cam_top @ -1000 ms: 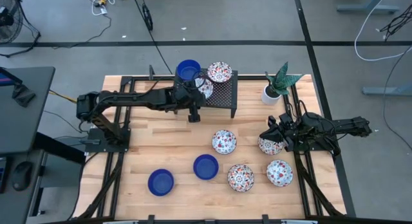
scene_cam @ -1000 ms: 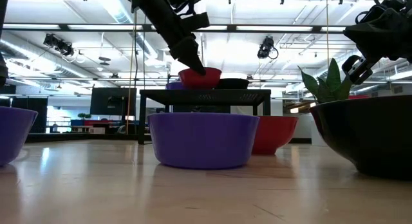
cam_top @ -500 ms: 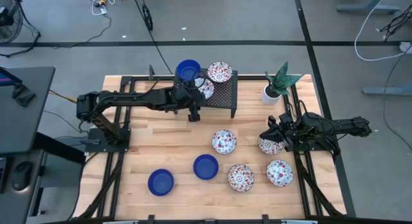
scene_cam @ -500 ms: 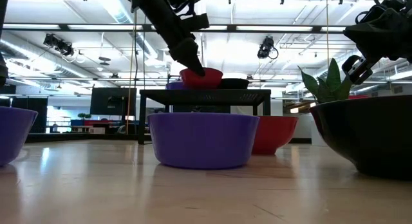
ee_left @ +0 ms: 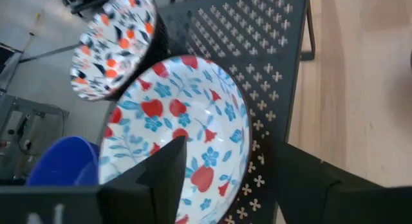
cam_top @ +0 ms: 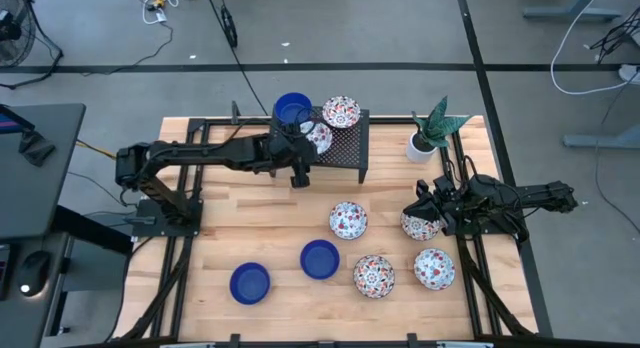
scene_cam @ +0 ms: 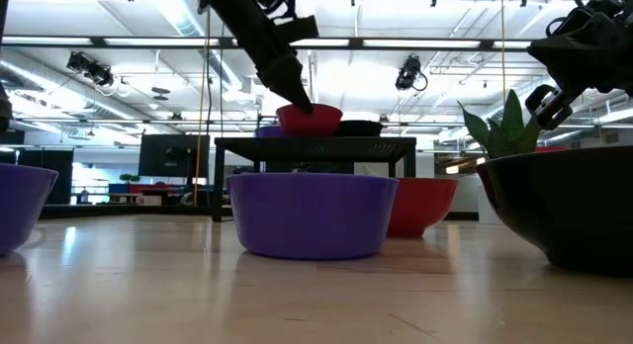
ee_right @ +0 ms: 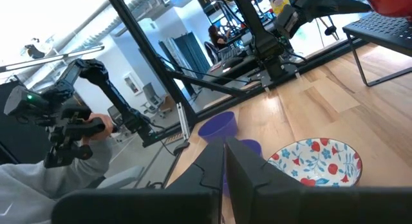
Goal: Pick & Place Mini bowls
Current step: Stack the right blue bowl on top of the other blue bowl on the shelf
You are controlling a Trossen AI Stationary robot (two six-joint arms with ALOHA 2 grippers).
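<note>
Mini bowls [cam_top: 348,220] on wooden table [cam_top: 215,238], black rack [cam_top: 345,146].

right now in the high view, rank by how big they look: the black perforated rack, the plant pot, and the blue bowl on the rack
1. Black perforated rack: clearly largest, it holds three bowls.
2. Blue bowl on the rack.
3. White plant pot: its body looks slightly smaller than the bowl, though the leaves spread wider. The bowl sits raised, nearer the camera, so ranks 2 and 3 are unsure.
</note>
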